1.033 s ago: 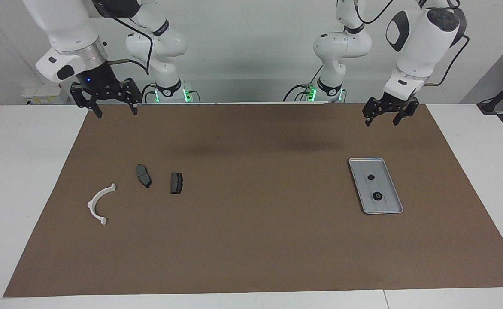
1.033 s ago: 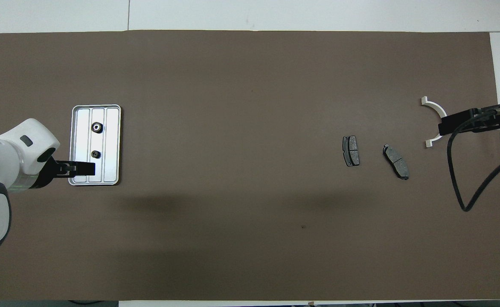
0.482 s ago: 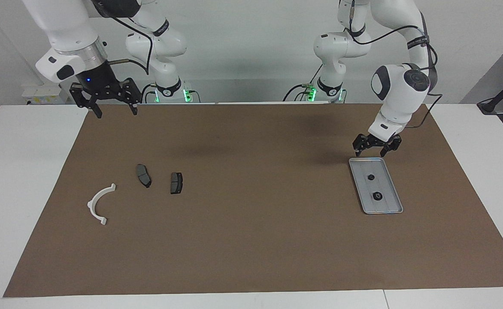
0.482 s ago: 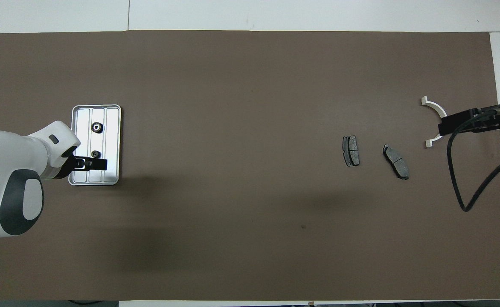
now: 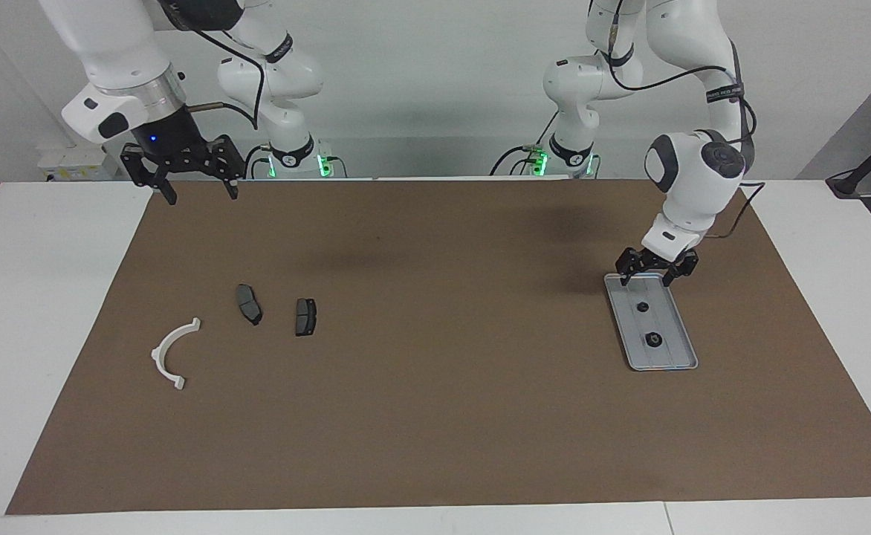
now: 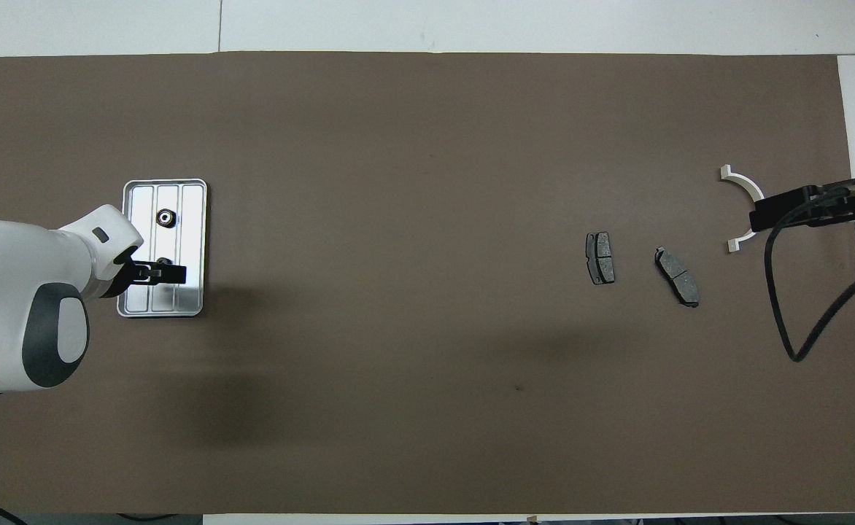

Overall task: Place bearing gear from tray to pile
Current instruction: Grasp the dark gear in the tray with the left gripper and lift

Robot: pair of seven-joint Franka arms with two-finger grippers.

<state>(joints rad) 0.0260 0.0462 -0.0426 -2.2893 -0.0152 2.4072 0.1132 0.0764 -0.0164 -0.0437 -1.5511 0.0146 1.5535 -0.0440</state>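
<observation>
Descent of left pincer (image 5: 656, 271) noted: previously high over mat near robots, now low over tray (image 5: 673, 358) end nearest robots, jaws spread wide, nothing held. 2 bearing gears seen in tray: nearer gear (image 5: 640, 305) just ahead of fingertips, farther gear (image 5: 653, 339) untouched. Pile toward right arm's end unchanged: white bracket (image 5: 173, 353), 2 brake pads (image 5: 249, 303) (image 5: 305, 316). Right pincer (image 5: 196, 186) kept waiting, open, empty, above mat edge. Pick judged imminent; transfer not yet begun.
</observation>
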